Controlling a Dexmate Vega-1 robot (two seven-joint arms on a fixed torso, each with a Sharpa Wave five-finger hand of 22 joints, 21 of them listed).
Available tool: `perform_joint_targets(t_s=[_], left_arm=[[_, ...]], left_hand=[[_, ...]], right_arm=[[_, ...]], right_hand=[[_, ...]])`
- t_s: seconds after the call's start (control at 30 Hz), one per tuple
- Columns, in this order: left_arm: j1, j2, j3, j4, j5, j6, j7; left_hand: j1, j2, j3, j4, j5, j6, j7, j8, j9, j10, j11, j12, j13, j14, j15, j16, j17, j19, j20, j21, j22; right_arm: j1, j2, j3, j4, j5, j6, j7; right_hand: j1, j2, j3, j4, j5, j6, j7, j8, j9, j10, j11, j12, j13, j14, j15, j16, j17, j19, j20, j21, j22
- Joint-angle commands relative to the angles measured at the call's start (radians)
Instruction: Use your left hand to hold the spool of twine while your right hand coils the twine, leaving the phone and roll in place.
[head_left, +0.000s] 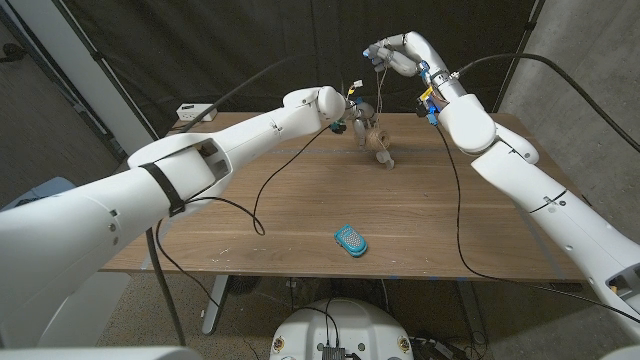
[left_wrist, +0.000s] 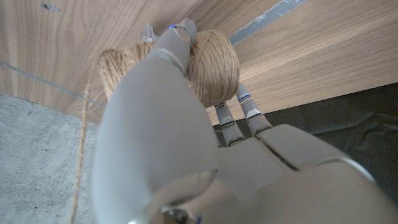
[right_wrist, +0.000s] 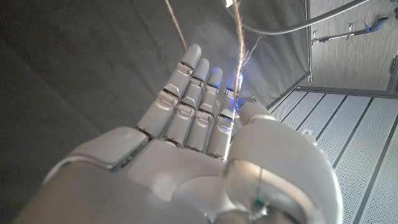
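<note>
1. Coiling step in hand, as we judge it. Our left hand (left_wrist: 186, 143) grasps the spool of twine (left_wrist: 211, 65) at the far middle of the wooden table (head_left: 300, 215), fingers wrapped around its wound body.
2. Our right hand (right_wrist: 205, 134) is raised above the table's far edge, fingers nearly closed. The twine (right_wrist: 238, 43) runs past its fingertips; whether the thumb pinches it we cannot tell.
3. Next move, we reckon: confirm the right hand's hold on the strand, then loop it with the spool kept steady.
4. Phone (head_left: 350, 240) lies near the front edge, well apart from both hands.
5. Room: dark curtain behind, grey concrete wall at right.
</note>
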Motion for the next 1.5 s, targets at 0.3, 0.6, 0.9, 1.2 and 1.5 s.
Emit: perform_joint_targets(t_s=[0.3, 0.6, 0.9, 1.2, 1.5], left_arm=[[0.038, 0.055, -0.01, -0.133, 0.024, 0.0, -0.035], [0.048, 0.073, -0.011, -0.171, 0.037, 0.006, -0.052], [0.055, 0.075, -0.016, -0.183, 0.039, -0.008, -0.063], [0.064, 0.074, -0.025, -0.189, 0.032, -0.027, -0.067], [0.071, 0.076, -0.031, -0.199, 0.03, -0.035, -0.068]], left_hand=[[-0.045, 0.113, 0.005, 0.008, 0.006, 0.101, 0.086, 0.023, 0.048, 0.11, 0.087, 0.007, 0.013, 0.042, 0.003, 0.276, 0.037, -0.009, 0.004, 0.008, 0.002], [-0.044, 0.113, 0.006, 0.009, 0.007, 0.101, 0.084, 0.023, 0.048, 0.11, 0.086, 0.007, 0.012, 0.043, 0.002, 0.277, 0.037, -0.008, 0.004, 0.011, 0.001], [-0.043, 0.112, 0.006, 0.008, 0.007, 0.102, 0.083, 0.023, 0.045, 0.111, 0.084, 0.007, 0.012, 0.044, 0.001, 0.277, 0.037, -0.01, 0.003, 0.013, 0.0], [-0.041, 0.112, 0.007, 0.008, 0.007, 0.102, 0.081, 0.023, 0.046, 0.112, 0.083, 0.007, 0.012, 0.043, 0.001, 0.278, 0.037, -0.011, 0.003, 0.016, -0.001], [-0.04, 0.113, 0.007, 0.008, 0.008, 0.102, 0.082, 0.025, 0.047, 0.112, 0.081, 0.008, 0.013, 0.044, -0.001, 0.279, 0.035, -0.012, 0.003, 0.019, -0.002]], right_arm=[[0.02, -0.008, 0.005, 0.02, -0.021, -0.019, -0.003], [0.019, -0.018, 0.021, 0.025, -0.029, -0.029, -0.019], [0.028, -0.018, 0.028, 0.034, -0.036, -0.046, -0.036], [0.042, -0.016, 0.021, 0.045, -0.042, -0.056, -0.037], [0.061, -0.016, 0.011, 0.06, -0.048, -0.063, -0.034]], right_hand=[[0.011, 0.001, -0.001, -0.001, 0.0, 0.008, -0.001, 0.0, 0.005, 0.007, -0.002, -0.006, 0.006, 0.012, -0.109, -0.001, 0.009, 0.006, -0.023, 0.01, 0.004], [0.011, 0.001, 0.001, 0.0, 0.0, 0.009, -0.001, -0.002, 0.006, 0.008, -0.007, -0.007, 0.006, 0.015, -0.114, -0.002, 0.009, 0.003, -0.025, 0.011, 0.004], [0.013, 0.001, 0.002, -0.001, 0.001, 0.01, -0.001, -0.003, 0.006, 0.009, -0.005, -0.007, 0.007, 0.017, -0.116, -0.004, 0.009, 0.0, -0.027, 0.011, 0.004], [0.014, 0.001, 0.002, -0.002, 0.001, 0.011, -0.002, -0.004, 0.006, 0.009, -0.006, -0.009, 0.007, 0.016, -0.115, -0.005, 0.01, -0.003, -0.027, 0.011, 0.004], [0.016, 0.001, 0.003, -0.003, 0.001, 0.011, -0.002, -0.005, 0.007, 0.01, -0.006, -0.01, 0.008, 0.016, -0.116, -0.008, 0.01, -0.003, -0.028, 0.014, 0.004]])
